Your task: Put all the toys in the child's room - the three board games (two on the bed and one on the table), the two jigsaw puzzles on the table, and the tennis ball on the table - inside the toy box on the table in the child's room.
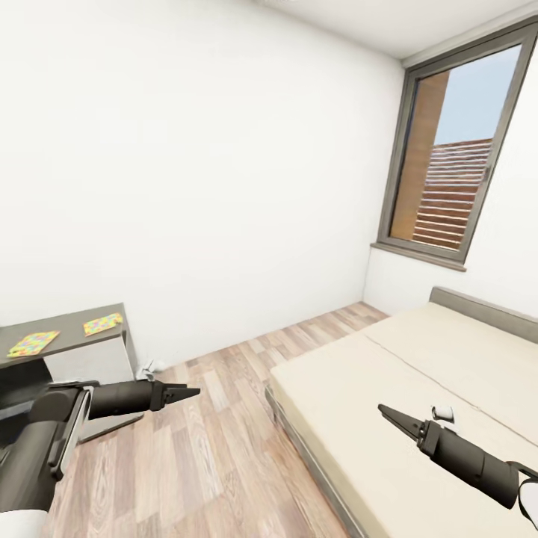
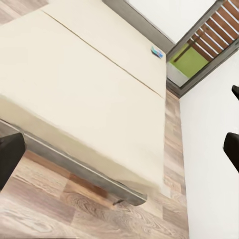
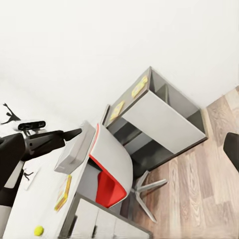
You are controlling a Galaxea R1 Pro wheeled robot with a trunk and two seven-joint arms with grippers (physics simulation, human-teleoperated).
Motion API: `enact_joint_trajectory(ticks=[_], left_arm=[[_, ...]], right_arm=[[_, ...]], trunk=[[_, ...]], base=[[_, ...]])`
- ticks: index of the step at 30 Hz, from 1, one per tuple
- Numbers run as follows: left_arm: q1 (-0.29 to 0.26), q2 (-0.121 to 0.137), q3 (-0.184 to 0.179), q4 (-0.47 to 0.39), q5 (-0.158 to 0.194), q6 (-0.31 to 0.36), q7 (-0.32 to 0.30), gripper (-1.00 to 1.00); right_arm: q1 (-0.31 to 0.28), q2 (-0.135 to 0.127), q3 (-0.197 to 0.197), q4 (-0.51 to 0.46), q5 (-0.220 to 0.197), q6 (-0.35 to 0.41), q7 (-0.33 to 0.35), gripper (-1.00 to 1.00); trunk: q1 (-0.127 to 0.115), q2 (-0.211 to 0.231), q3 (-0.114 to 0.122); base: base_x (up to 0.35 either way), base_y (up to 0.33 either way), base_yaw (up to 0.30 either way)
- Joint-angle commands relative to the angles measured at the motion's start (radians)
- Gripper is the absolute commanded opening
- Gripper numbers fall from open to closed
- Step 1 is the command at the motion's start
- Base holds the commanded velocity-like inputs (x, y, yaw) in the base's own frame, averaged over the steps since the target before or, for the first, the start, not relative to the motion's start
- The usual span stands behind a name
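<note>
two jigsaw puzzles point(image 1: 32, 343) point(image 1: 102, 323) lie flat on the table point(image 1: 71, 341), lower left of head view, well apart from each other. thin interlocked sheets, so prob light but floppy and could come apart; flush w/ the top, hard to get a finger under. best bet imo: slide one to the table edge and pinch it there. tennis ball point(image 3: 38, 230) sits at bottom left of right wrist view on the pale desk top; light, round, will roll, so grip across the middle. a small blue box point(image 2: 157, 52) at the far end of the bed point(image 1: 418, 388) may be a board game, too small to tell.

left gripper point(image 1: 190, 390) at lower left, over the floor point(image 1: 217, 441), fingers look wide open, holding nothing. right gripper point(image 1: 385, 412) at lower right over the bed, tips also look wide open, empty, touching nothing.
</note>
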Motion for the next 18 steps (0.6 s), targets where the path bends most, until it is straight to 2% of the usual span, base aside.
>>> enact_joint_trajectory(ticks=[1, 13, 18], left_arm=[[-0.001, -0.001, 0.001, -0.001, -0.011, 0.010, -0.010, 1.00], [-0.001, -0.001, 0.002, -0.001, -0.009, 0.011, -0.011, 1.00], [-0.001, -0.001, 0.002, -0.001, -0.009, 0.010, -0.011, 1.00]], right_arm=[[0.000, 0.000, -0.001, 0.000, 0.000, 0.006, 0.001, 1.00], [0.000, 0.001, -0.001, 0.000, 0.019, 0.007, 0.001, 1.00], [0.000, 0.001, -0.001, 0.000, 0.020, 0.007, 0.001, 1.00]], trunk=[[0.000, -0.001, 0.000], [0.000, -0.001, 0.000], [0.000, -0.001, 0.000]], base=[[-0.209, -0.097, 0.292], [-0.148, -0.169, 0.292], [-0.120, -0.077, 0.292]])
